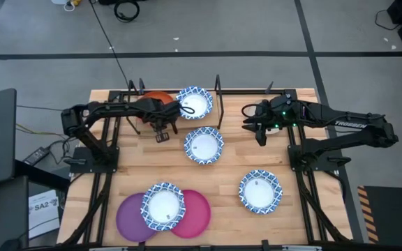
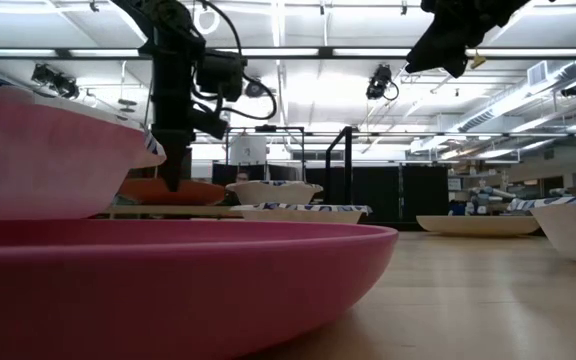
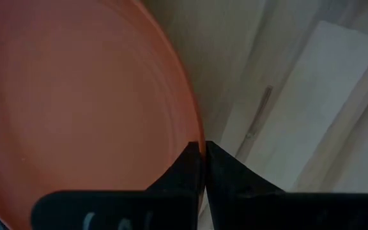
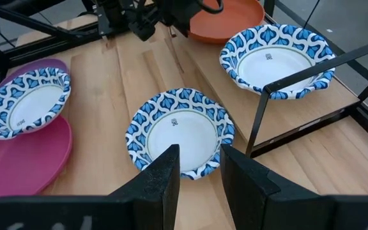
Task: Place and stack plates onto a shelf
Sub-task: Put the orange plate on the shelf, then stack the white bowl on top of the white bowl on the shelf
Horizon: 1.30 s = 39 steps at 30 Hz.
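1. Found left claw [image 3: 203, 156] pressed together on the rim of the orange plate [image 3: 75, 96], fingertips meeting right at the plate's edge.
2. Located that orange plate at the left end of the shelf [image 1: 239, 108], low over the board; could not tell whether it rested there fully or was partly lifted.
3. Noted left arm reaching in from the desk's left side, with the claw pointing downward in the low view.
4. Found right claw [image 4: 198, 160] spread partway and pinching nothing, held high above the desk [image 1: 229, 174] near the shelf's right end.
5. Recorded one blue-and-white shelf plate [image 1: 195, 103] flat on the shelf board, just beside the orange plate and to its right.
6. Recorded a second blue-and-white plate, the centre plate [image 1: 203, 145], on the desk just in front of the shelf.
7. Recorded a third blue-and-white plate, the right-hand plate [image 1: 260, 190], alone on the desk toward the front right, well apart from the others.
8. Recorded a fourth blue-and-white plate, the top plate [image 1: 163, 206], at the front left, lying across a purple plate [image 1: 128, 219] and a pink plate [image 1: 197, 213] set side by side.
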### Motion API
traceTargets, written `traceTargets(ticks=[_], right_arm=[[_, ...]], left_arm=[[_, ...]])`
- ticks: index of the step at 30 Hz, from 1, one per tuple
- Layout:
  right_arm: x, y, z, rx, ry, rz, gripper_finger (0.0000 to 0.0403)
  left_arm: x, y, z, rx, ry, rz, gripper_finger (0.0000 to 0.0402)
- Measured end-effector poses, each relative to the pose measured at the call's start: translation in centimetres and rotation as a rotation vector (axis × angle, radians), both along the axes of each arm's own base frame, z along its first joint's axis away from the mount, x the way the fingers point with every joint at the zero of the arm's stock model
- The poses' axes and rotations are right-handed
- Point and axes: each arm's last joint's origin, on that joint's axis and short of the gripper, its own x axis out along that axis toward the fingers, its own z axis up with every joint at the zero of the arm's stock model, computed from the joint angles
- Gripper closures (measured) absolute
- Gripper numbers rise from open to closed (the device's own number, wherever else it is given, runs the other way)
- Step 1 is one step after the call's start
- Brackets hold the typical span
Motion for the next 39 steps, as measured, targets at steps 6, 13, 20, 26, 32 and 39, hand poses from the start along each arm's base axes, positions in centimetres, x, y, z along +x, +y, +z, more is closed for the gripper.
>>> traceTargets(ticks=[6,13,20,26,32,39], right_arm=[[0.0,0.0,0.0,0.0,0.0,0.0,0.0285],[0.0,0.0,0.0,0.0,0.0,0.0,0.0285],[0.0,0.0,0.0,0.0,0.0,0.0,0.0285],[0.0,0.0,0.0,0.0,0.0,0.0,0.0285],[0.0,0.01,0.0,0.0,0.0,0.001,0.0285],[0.0,0.0,-0.01,0.001,0.0,0.0,0.0285]], left_arm=[[0.2,0.07,0.02,0.004,-0.021,-0.001,0.0386],[0.19,0.06,0.01,0.003,-0.021,0.0,0.0371],[0.2,0.06,0.01,0.001,-0.024,0.003,0.0333],[0.24,0.07,0.02,0.003,-0.028,0.004,0.0302],[0.25,0.08,0.02,0.005,-0.03,0.01,0.0286],[0.21,0.07,0.16,0.007,-0.034,0.009,0.0285]])
